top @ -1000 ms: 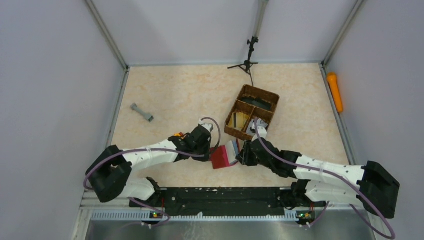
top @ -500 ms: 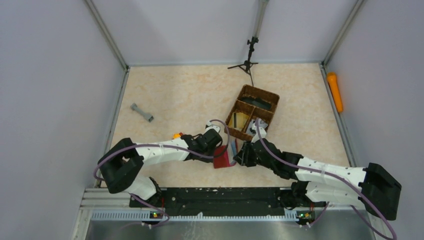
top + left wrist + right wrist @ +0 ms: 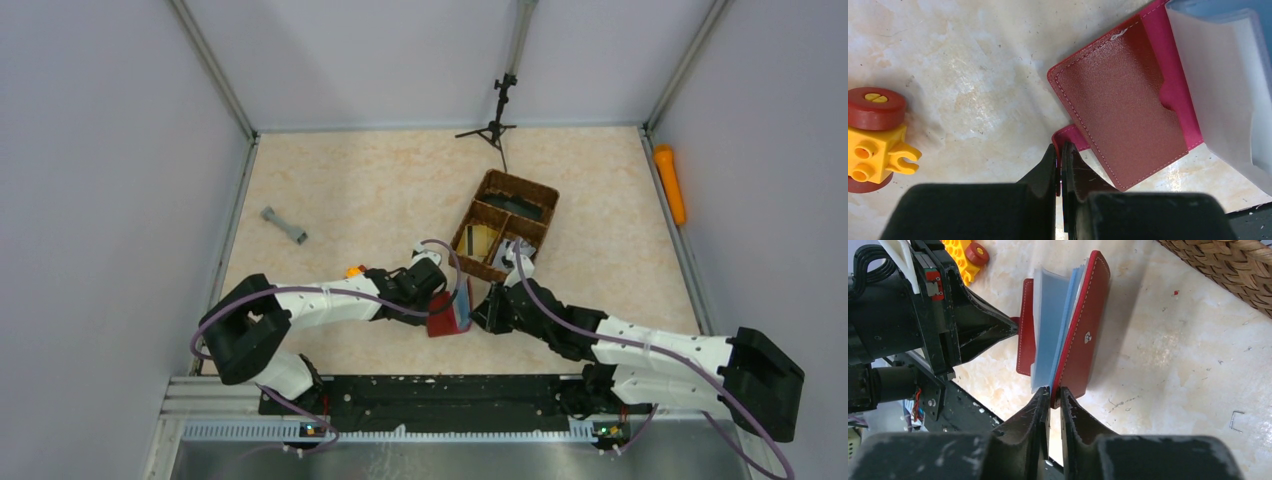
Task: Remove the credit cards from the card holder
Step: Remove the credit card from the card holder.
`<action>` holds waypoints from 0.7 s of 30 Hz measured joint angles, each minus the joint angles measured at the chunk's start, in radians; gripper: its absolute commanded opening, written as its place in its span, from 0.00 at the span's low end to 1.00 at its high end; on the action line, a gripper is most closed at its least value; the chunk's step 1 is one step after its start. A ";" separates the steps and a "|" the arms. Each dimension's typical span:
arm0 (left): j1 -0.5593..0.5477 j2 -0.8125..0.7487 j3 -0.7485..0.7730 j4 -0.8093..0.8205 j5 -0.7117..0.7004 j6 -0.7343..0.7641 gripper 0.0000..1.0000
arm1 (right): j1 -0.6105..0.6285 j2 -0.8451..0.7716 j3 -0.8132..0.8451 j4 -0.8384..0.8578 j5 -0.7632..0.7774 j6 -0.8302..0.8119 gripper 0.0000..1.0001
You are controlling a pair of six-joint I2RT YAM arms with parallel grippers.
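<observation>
Left gripper [image 3: 1060, 150] is pinching the side tab of the card holder [image 3: 447, 315], which is standing between both arms near the basket [image 3: 520, 183], right gripper [image 3: 1054, 392] is clamping its cover edge; I'd be spreading the covers slowly so the sleeves [image 3: 1050, 325] fan out.

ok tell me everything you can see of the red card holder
The card holder is dark red, leather-look, pale-stitched, pinker inside. It lies open on the table: one cover down, the other raised with a snap stud, pale sleeves fanned between. The left gripper pinches its side tab; the right gripper pinches the raised cover's edge.
</observation>
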State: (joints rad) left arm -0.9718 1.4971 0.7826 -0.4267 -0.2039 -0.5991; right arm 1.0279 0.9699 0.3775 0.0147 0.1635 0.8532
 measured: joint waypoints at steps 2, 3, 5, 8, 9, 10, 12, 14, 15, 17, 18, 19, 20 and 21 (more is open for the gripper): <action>-0.001 0.000 0.001 -0.001 0.000 0.000 0.00 | 0.000 0.000 0.000 0.000 0.001 0.002 0.09; -0.002 0.000 0.001 -0.001 0.000 0.001 0.00 | 0.000 0.003 0.000 0.000 0.004 0.003 0.08; -0.004 0.001 0.001 0.000 -0.001 0.002 0.00 | 0.000 0.019 0.004 -0.002 0.008 0.000 0.09; -0.007 0.002 0.001 0.000 -0.004 0.007 0.00 | 0.000 0.079 0.028 -0.011 0.015 -0.007 0.15; -0.008 0.002 0.001 0.000 -0.005 0.008 0.00 | 0.000 0.096 0.039 -0.016 0.016 -0.009 0.17; -0.008 0.002 0.001 0.000 -0.006 0.008 0.00 | 0.000 0.116 0.052 -0.018 0.016 -0.013 0.19; -0.010 0.002 0.001 0.000 -0.007 0.011 0.00 | 0.000 0.140 0.069 -0.018 0.015 -0.016 0.24; -0.011 0.002 0.001 0.000 -0.008 0.015 0.00 | 0.000 0.154 0.072 -0.013 0.014 -0.020 0.27; -0.011 0.002 0.001 0.000 -0.009 0.016 0.00 | 0.000 0.156 0.072 -0.014 0.014 -0.021 0.30; -0.012 0.002 0.001 0.000 -0.010 0.018 0.00 | 0.000 0.156 0.072 -0.015 0.015 -0.023 0.35; -0.012 0.002 0.001 0.000 -0.010 0.019 0.00 | 0.000 0.156 0.072 -0.016 0.016 -0.024 0.35; -0.013 0.002 0.001 0.000 -0.010 0.019 0.00 | 0.000 0.156 0.072 -0.019 0.018 -0.025 0.36; -0.013 0.002 0.001 0.001 -0.010 0.019 0.00 | 0.000 0.156 0.072 -0.021 0.019 -0.025 0.36; -0.013 0.002 0.001 0.001 -0.010 0.021 0.00 | 0.000 0.156 0.072 -0.023 0.021 -0.025 0.36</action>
State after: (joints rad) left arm -0.9848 1.4990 0.7837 -0.4259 -0.2142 -0.5785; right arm 1.0279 1.1259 0.4492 -0.0082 0.1844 0.8284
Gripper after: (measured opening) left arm 0.048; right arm 0.353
